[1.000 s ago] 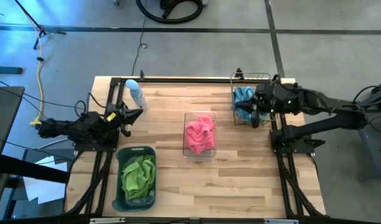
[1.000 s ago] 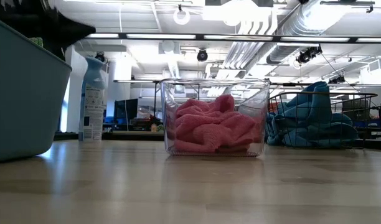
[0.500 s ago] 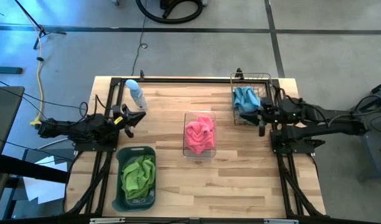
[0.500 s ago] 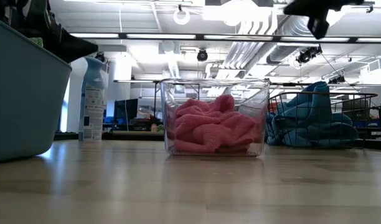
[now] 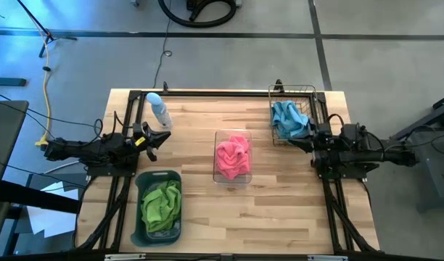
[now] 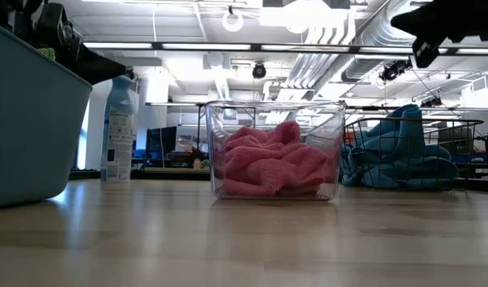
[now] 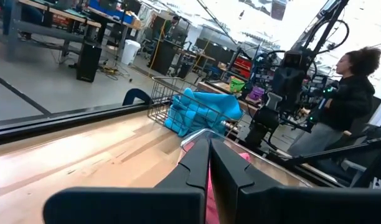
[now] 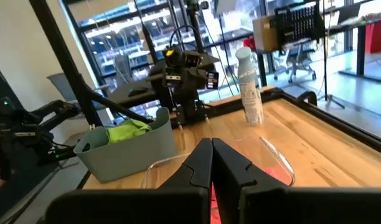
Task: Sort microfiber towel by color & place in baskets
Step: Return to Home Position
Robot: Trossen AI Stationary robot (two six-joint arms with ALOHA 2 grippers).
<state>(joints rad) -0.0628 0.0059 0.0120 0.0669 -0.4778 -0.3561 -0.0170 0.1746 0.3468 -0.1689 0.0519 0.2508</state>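
Pink towels (image 5: 233, 157) lie in the clear bin (image 5: 232, 180) at the table's middle. Green towels (image 5: 161, 203) fill the dark grey tub (image 5: 141, 210) near the front left. Blue towels (image 5: 287, 119) sit in the wire basket (image 5: 294, 90) at the far right. My left gripper (image 5: 164, 135) is shut and empty at the table's left edge, pointing level toward the middle. My right gripper (image 5: 293, 141) is shut and empty at the right edge, just near-side of the wire basket, pointing level toward the clear bin.
A pale blue bottle (image 5: 158, 110) stands at the far left, close beyond my left gripper. A person (image 7: 346, 106) stands beyond the table's right side. Bare wood lies between the bin and the table's front edge.
My right gripper has drawn back from over the wire basket toward the table's right edge and come down, folding in over its base; it has stayed shut. The blue towels stay in the basket. My left gripper has sunk slightly.
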